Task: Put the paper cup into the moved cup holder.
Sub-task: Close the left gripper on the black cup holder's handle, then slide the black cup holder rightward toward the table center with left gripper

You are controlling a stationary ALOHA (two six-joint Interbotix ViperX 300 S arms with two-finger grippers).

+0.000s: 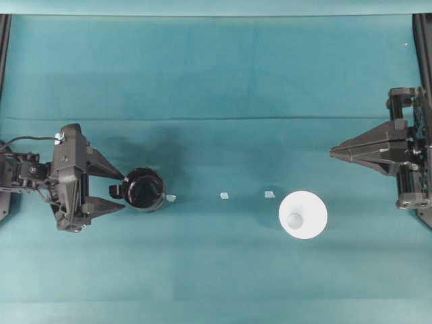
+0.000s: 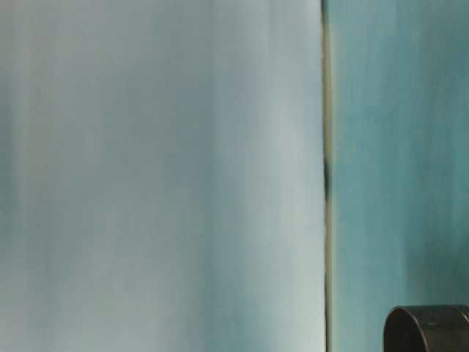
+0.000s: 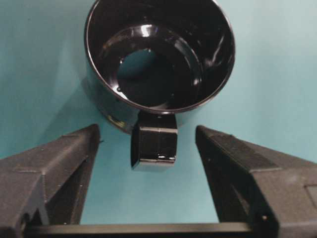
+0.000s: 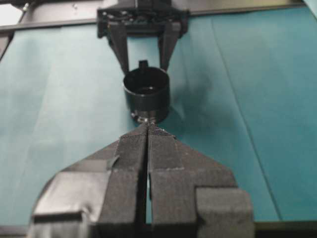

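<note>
The glossy black cup holder (image 1: 145, 189) stands upright at the left of the teal table, its small handle (image 3: 154, 144) pointing at my left gripper (image 1: 120, 192). That gripper is open, one finger on each side of the handle, with teal cloth showing in both gaps (image 3: 147, 131). The holder (image 3: 158, 54) is empty inside. The white paper cup (image 1: 303, 214) stands apart at the right of the middle, mouth up. My right gripper (image 1: 332, 152) is shut on nothing, above and to the right of the cup. In the right wrist view its tips (image 4: 148, 124) point at the holder (image 4: 146, 94).
Three small pale tape marks (image 1: 224, 196) lie in a row between holder and cup. Black frame posts stand at the left and right table edges (image 1: 424, 40). In the table-level view a pale blurred surface fills most of the picture, with the holder's rim (image 2: 429, 328) at the lower right.
</note>
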